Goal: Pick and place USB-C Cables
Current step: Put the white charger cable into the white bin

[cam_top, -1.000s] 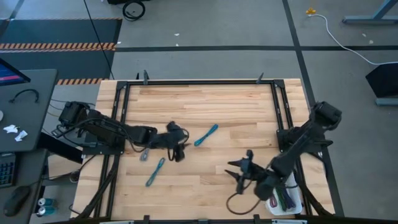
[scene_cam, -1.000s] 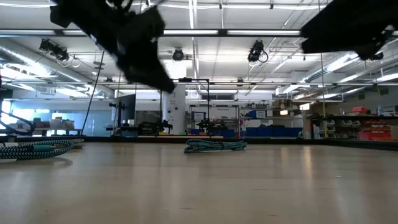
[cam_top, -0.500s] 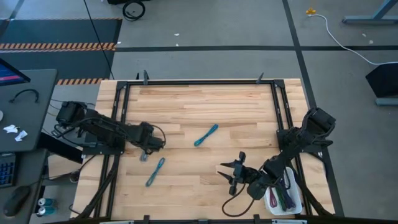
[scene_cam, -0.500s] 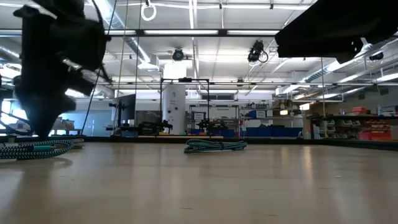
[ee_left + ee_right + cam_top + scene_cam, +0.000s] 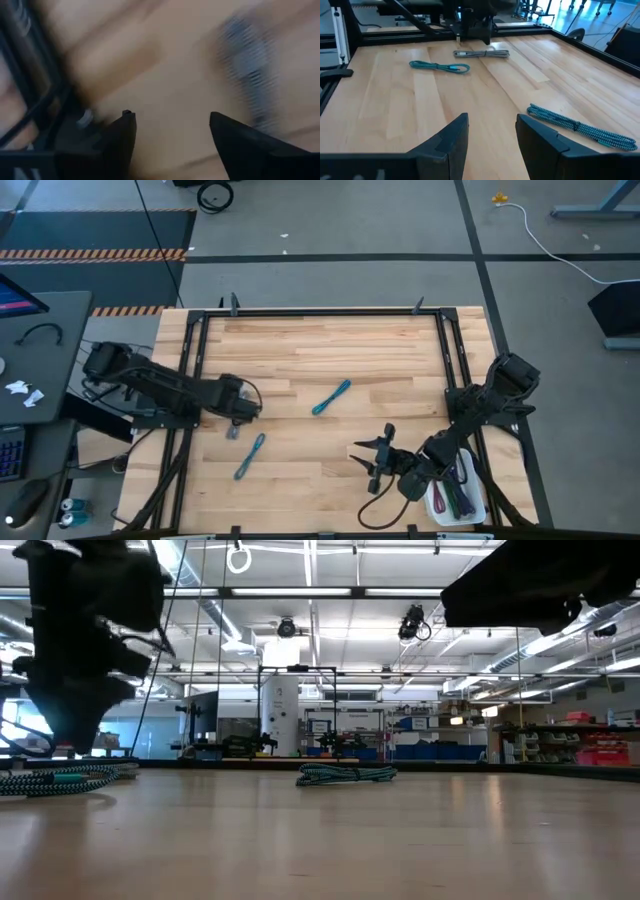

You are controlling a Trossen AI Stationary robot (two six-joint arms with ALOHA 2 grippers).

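Three USB-C cables lie flat on the wooden table: a grey one (image 5: 231,430), a teal one (image 5: 250,455) near it, and another teal one (image 5: 331,397) at mid-table. My left gripper (image 5: 243,406) is open and empty, just to the left of the grey cable, which shows blurred in the left wrist view (image 5: 245,65). My right gripper (image 5: 370,458) is open and empty at the near right, pointing toward the table's left. Its wrist view shows its open fingers (image 5: 492,122), a teal cable (image 5: 580,127), a second teal cable (image 5: 440,66) and the grey cable (image 5: 481,53).
A white tray (image 5: 476,502) at the table's near right corner holds several coloured cables. A black metal frame (image 5: 320,311) runs round the table. The low view shows one cable at the left (image 5: 60,778) and one in the middle (image 5: 345,774).
My left gripper has gone toward the table's left edge and come down, from beside the mid-table teal cable to the grey cable. My right gripper has moved a little toward the left and near edges, then kept still. The cables have not moved.
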